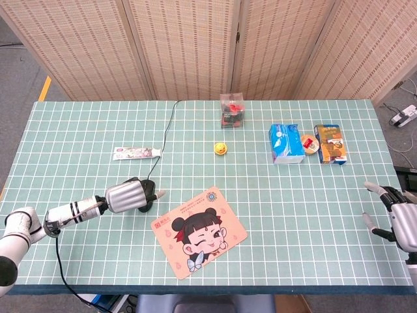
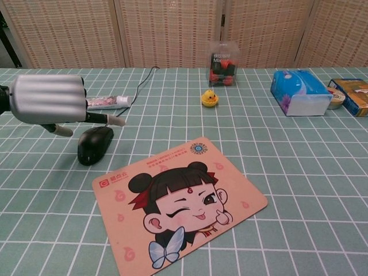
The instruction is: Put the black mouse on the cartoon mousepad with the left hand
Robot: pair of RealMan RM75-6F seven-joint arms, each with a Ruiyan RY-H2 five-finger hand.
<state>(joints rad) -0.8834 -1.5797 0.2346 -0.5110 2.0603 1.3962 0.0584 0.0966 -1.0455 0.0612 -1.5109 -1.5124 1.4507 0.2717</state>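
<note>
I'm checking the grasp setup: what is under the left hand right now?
Under the left hand the black mouse lies on the table, its cable running back. No contact shows. In the head view the hand covers most of the mouse; the cartoon mousepad lies beside it.

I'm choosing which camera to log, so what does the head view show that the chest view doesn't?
Only the head view shows the right hand, open at the table's right edge, the left forearm, and the floor around the table. Only the chest view shows the black mouse clearly, lying on the table beside the cartoon mousepad, under the left hand. Both show the left hand, mousepad, yellow duck, blue tissue box and toothpaste tube.
</note>
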